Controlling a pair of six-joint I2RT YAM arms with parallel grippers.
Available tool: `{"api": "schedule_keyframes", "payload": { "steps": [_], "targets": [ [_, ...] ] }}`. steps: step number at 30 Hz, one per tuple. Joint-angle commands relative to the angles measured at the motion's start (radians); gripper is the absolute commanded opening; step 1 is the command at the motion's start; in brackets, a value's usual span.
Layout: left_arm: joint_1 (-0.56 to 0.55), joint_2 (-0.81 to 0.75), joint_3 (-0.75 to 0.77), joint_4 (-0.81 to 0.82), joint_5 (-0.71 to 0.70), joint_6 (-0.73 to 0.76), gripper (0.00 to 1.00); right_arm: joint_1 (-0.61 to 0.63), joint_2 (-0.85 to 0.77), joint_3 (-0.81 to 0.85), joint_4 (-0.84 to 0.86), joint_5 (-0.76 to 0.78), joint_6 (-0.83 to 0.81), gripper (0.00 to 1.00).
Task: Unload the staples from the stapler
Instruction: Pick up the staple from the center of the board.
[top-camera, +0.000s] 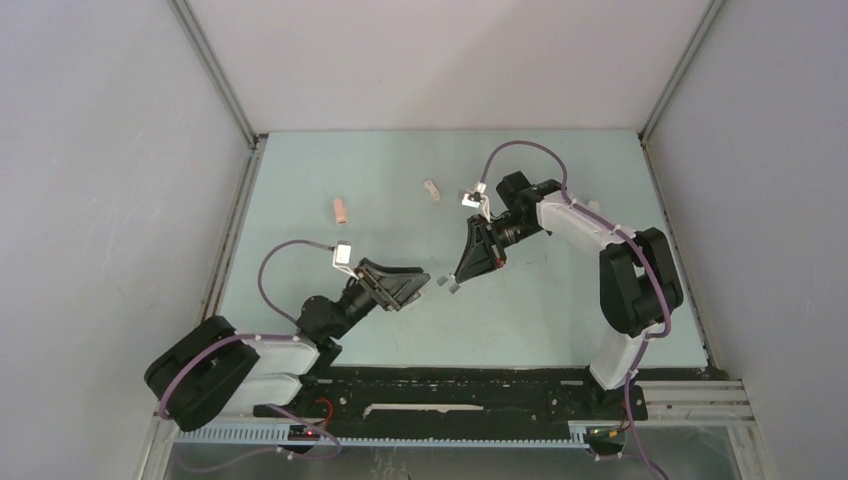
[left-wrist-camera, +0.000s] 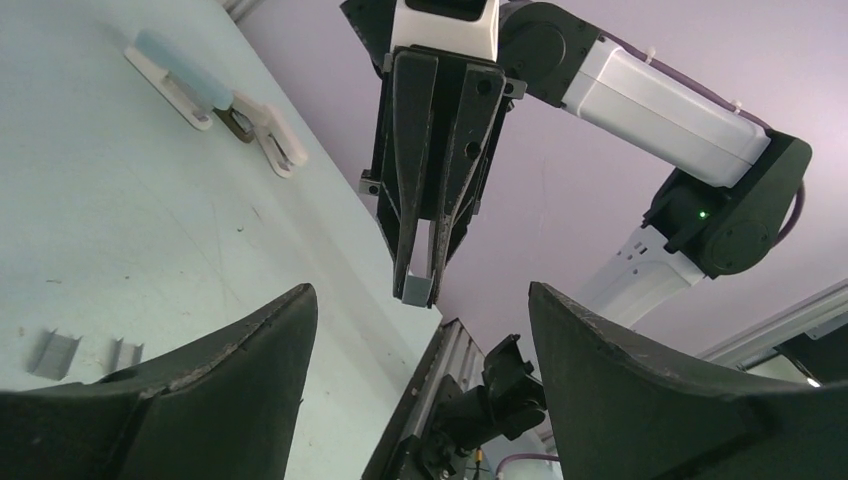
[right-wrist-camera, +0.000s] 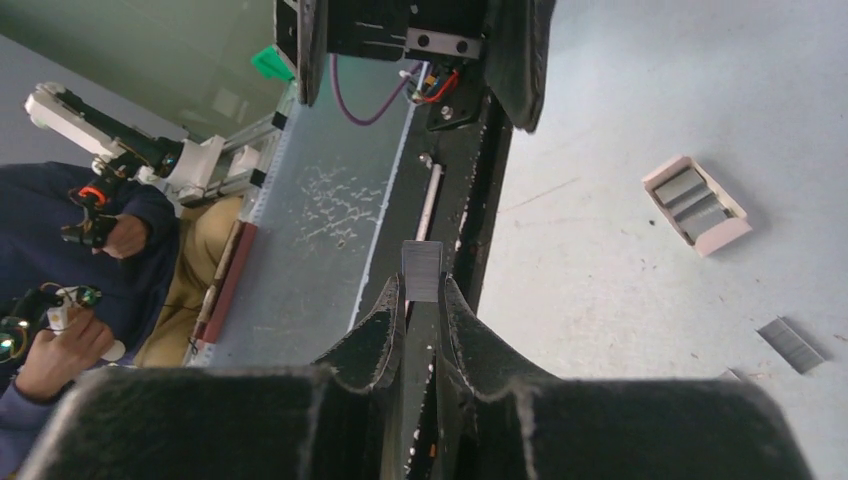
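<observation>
A short grey strip of staples (right-wrist-camera: 422, 270) is pinched between the fingertips of my right gripper (right-wrist-camera: 424, 292), which is shut on it. From the left wrist the same strip (left-wrist-camera: 417, 291) hangs at the tip of the right gripper (left-wrist-camera: 420, 270), just ahead of my left gripper (left-wrist-camera: 420, 315). The left jaws are wide open with nothing between them. From above, the two grippers (top-camera: 425, 283) (top-camera: 457, 281) meet tip to tip at mid-table. A white stapler (left-wrist-camera: 195, 85) lies opened out flat. A pink box (right-wrist-camera: 697, 205) lies with grey strips showing inside.
Loose staple strips lie on the table (left-wrist-camera: 52, 352) (left-wrist-camera: 125, 352) (right-wrist-camera: 790, 345). From above, the pink box (top-camera: 341, 210) is at the far left and the white stapler (top-camera: 431, 190) at the far middle. Walls enclose the table on three sides.
</observation>
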Motion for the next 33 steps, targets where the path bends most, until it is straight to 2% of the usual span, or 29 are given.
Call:
{"api": "schedule_keyframes", "payload": {
  "steps": [1,5,12,24,33],
  "targets": [
    [0.003,0.047,0.082,0.061,0.063,-0.024,0.82,0.01,-0.017,0.042,-0.02,-0.069,0.032,0.1],
    [-0.006,0.074,0.121,0.065,0.087,-0.022,0.78,0.022,-0.001,0.043,-0.014,-0.079,0.045,0.1],
    [-0.031,0.137,0.159,0.072,0.11,-0.024,0.62,0.029,0.017,0.047,-0.019,-0.086,0.046,0.1],
    [-0.058,0.221,0.199,0.072,0.113,-0.041,0.53,0.025,0.024,0.047,-0.017,-0.09,0.052,0.1],
    [-0.06,0.231,0.204,0.073,0.116,-0.044,0.41,0.016,0.029,0.046,-0.022,-0.1,0.051,0.1]
  ]
}}
